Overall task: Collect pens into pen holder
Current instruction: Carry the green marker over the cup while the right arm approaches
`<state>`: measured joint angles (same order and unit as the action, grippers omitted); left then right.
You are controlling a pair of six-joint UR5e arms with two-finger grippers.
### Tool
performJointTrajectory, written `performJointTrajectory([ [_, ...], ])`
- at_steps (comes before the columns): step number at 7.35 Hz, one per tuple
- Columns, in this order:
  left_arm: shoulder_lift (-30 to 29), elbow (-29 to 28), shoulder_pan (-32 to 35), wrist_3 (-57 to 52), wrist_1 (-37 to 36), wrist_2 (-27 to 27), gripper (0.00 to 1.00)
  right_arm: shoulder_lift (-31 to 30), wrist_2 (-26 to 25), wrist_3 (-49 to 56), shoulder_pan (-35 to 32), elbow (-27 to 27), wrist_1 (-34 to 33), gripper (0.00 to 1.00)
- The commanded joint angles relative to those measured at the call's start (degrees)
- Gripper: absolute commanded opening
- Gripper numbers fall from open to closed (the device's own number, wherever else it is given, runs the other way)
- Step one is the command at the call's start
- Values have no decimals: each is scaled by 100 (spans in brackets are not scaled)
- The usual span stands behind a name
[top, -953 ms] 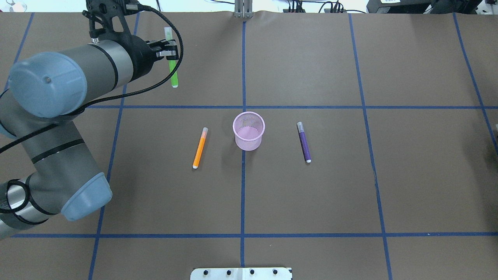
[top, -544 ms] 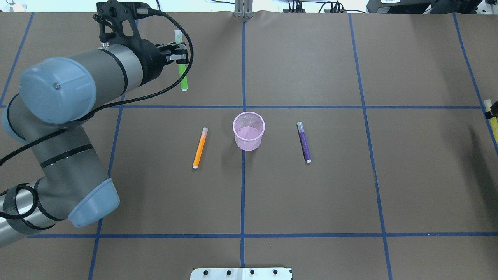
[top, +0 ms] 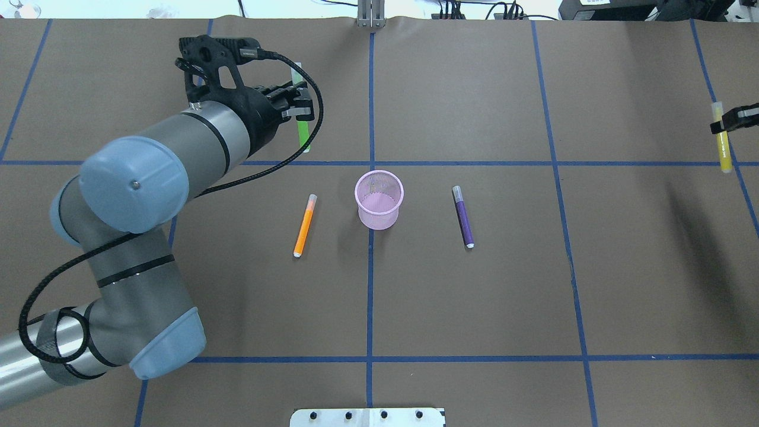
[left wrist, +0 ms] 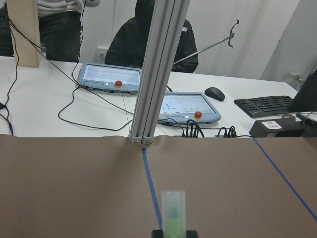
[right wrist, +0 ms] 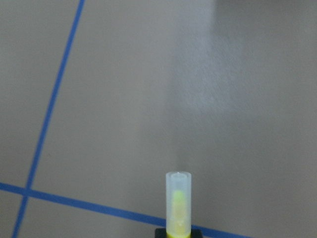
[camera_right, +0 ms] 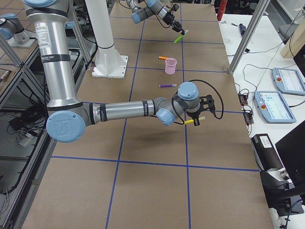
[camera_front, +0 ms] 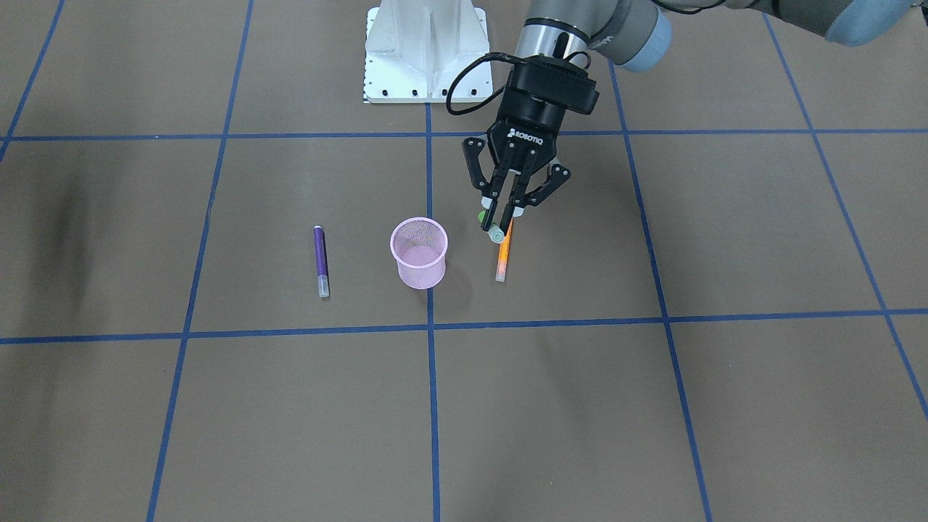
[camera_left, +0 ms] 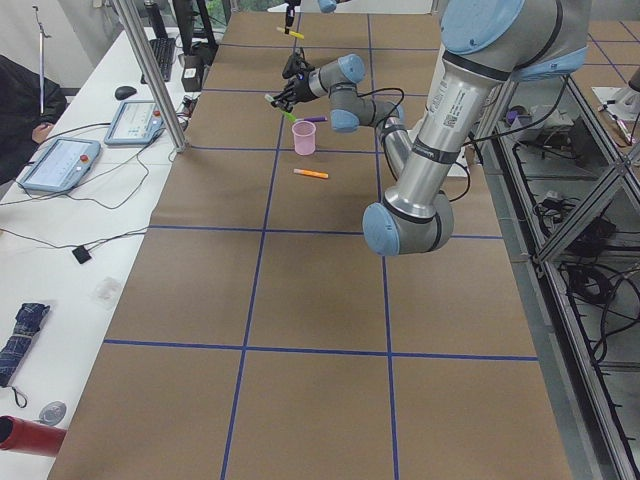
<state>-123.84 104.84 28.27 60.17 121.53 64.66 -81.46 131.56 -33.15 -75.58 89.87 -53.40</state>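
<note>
While both arms are over the table (top: 474, 296), each hand is clamped on a pen. The left hand (top: 301, 110) has its fingers closed across the green pen (top: 304, 135), gripping near the middle. The pale cap sticks out past the fingers toward the far edge and the green barrel hangs out on the near side. That pen is off the table, left of and beyond the pen holder (top: 378, 218) in the overhead view, well apart from it. In the front-facing view the pen's capped end overlaps the orange pen (top: 304, 226), but the overhead view shows them apart. The left wrist camera shows the cap side-on, centred between the fingers. The right hand (top: 728, 123) shows only at the right edge of the overhead view, fingers shut on the yellow pen (top: 723, 153) just below its cap. That pen is held off the table too, far from the holder. The right wrist camera shows the clear cap poking out over a blue tape line (right wrist: 44, 130). The pen holder stands upright at the table's middle, on the centre tape line. The orange pen lies flat just left of it, cap end toward the far side and slightly tilted. The purple pen (top: 463, 218) lies flat to its right, near it and not touching.
</note>
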Motion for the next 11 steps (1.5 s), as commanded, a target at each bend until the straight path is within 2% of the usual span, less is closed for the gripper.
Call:
performJointTrajectory([
  [1, -219, -847, -470, 47, 1031, -827, 0, 165, -51, -174, -1, 242, 127, 0],
  [2, -228, -1408, -506, 39, 1779, -936, 0, 148, -51, -209, -1, 181, 528, 0],
  [3, -280, -1658, -507, 30, 2013, -903, 0, 157, -51, -227, -1, 180, 619, 0],
  [8, -386, -1642, -629, -5, 2015, -420, 0, 262, -43, -236, 52, 172, 620, 0],
  [11, -404, -1808, -850, -23, 2006, -454, 0, 262, -43, -236, 61, 172, 629, 0],
])
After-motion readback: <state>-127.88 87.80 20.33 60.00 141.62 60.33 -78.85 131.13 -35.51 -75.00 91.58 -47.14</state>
